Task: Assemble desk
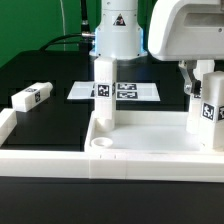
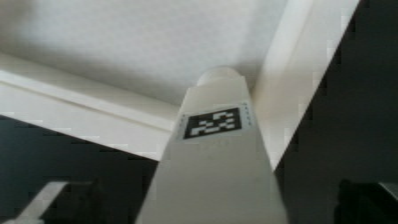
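Note:
The white rimmed tabletop (image 1: 150,140) lies upside down at the front, with a round socket (image 1: 100,143) showing at its near corner on the exterior view's left. One white leg (image 1: 105,95) stands upright in the corner on the exterior view's left. My gripper (image 1: 205,92) is closing on a second tagged leg (image 1: 207,112), upright over the tabletop's end on the exterior view's right. In the wrist view this leg (image 2: 214,140) runs out from between my gripper's fingers (image 2: 50,203) toward the tabletop (image 2: 107,50). A third leg (image 1: 30,98) lies loose on the black table at the exterior view's left.
The marker board (image 1: 128,91) lies flat behind the tabletop, near the robot base (image 1: 118,35). A low white barrier wall (image 1: 30,160) runs along the front and turns back at the exterior view's left, with the tabletop against it.

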Robot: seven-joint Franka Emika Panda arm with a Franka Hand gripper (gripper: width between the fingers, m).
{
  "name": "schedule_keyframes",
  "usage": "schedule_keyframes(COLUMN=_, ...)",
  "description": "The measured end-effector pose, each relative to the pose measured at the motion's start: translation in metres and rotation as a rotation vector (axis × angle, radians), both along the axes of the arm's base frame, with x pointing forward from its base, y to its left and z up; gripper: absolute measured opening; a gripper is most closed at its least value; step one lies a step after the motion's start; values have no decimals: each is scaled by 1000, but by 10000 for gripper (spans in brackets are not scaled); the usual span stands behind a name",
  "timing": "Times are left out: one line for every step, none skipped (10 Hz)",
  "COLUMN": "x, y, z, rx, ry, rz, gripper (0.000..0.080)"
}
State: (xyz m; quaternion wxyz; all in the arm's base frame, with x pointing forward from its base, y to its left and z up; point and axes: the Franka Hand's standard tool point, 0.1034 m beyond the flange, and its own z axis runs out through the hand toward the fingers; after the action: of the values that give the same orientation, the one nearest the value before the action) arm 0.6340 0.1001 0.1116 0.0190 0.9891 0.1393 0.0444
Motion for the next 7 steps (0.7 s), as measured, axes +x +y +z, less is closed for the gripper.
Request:
schedule_keyframes(x=0, y=0, z=0, rx=0, ry=0, rz=-1, gripper=427)
schedule_keyframes(x=0, y=0, z=0, rx=0, ry=0, rz=-1, gripper=427)
schedule_keyframes(x=0, y=0, z=0, rx=0, ry=0, rz=-2, gripper=290)
schedule_keyframes(x=0, y=0, z=0, rx=2, ry=-1, rz=-31, gripper=290)
schedule_keyframes(x=0, y=-1, z=0, rx=2, ry=-1, rz=-31, gripper=290)
schedule_keyframes(x=0, y=0, z=0, rx=5, ry=-1, rz=-50, gripper=290)
schedule_keyframes(x=0, y=0, z=0, rx=17, ry=-3, rz=-155, gripper=290)
